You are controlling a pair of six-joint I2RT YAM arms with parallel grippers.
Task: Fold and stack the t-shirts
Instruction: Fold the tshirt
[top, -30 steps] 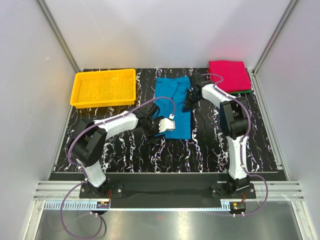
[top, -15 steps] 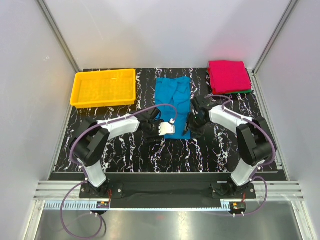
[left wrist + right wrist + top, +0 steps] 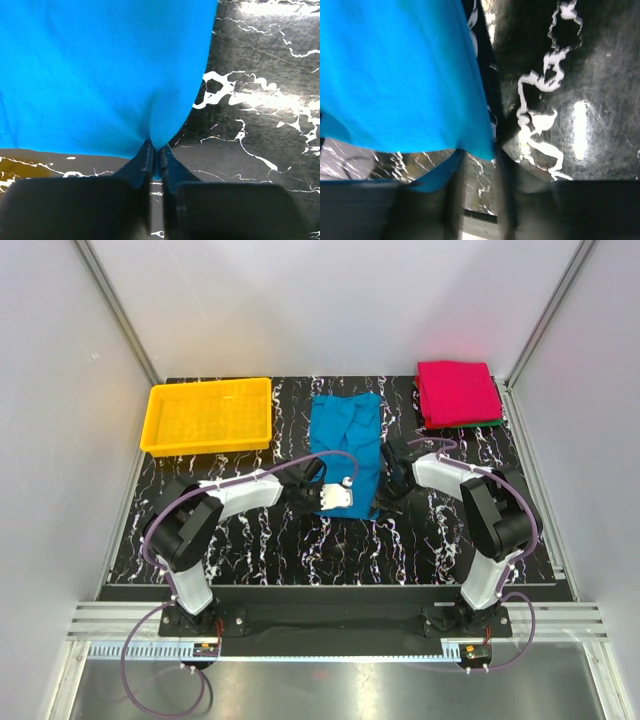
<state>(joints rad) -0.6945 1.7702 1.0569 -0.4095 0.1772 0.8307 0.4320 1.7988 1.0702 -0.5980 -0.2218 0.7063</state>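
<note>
Seen from above, a blue shirt [image 3: 345,440] lies spread on the black, white-veined table [image 3: 300,555], just past the table's middle towards 12 o'clock, with its long side running from 12 to 6. At its 7 o'clock corner sits the left tool [image 3: 155,152]. The left wrist view shows that tool's two dark fingers [image 3: 139,167] pressed together on a small pinch of the blue cloth. The fabric draws into a point where they grip it, and the rest of the shirt fans out flat beyond. At the shirt's 4 to 5 o'clock edge is the right tool [image 3: 480,162]. Its wrist view is blurred, but its fingers stand spread with a clear gap, and the hem of the blue shirt hangs right at the mouth of that gap. The blur hides whether either finger touches the cloth. Out at the table's 1 o'clock corner a pink shirt [image 3: 458,390], folded into a neat rectangle, rests on top of a folded green shirt [image 3: 480,423]. Only a thin strip of the green one shows, along the near edge. This stack is well apart from the blue shirt. A yellow tray [image 3: 208,415] sits at the table's 10 o'clock corner, apart from all the shirts.
</note>
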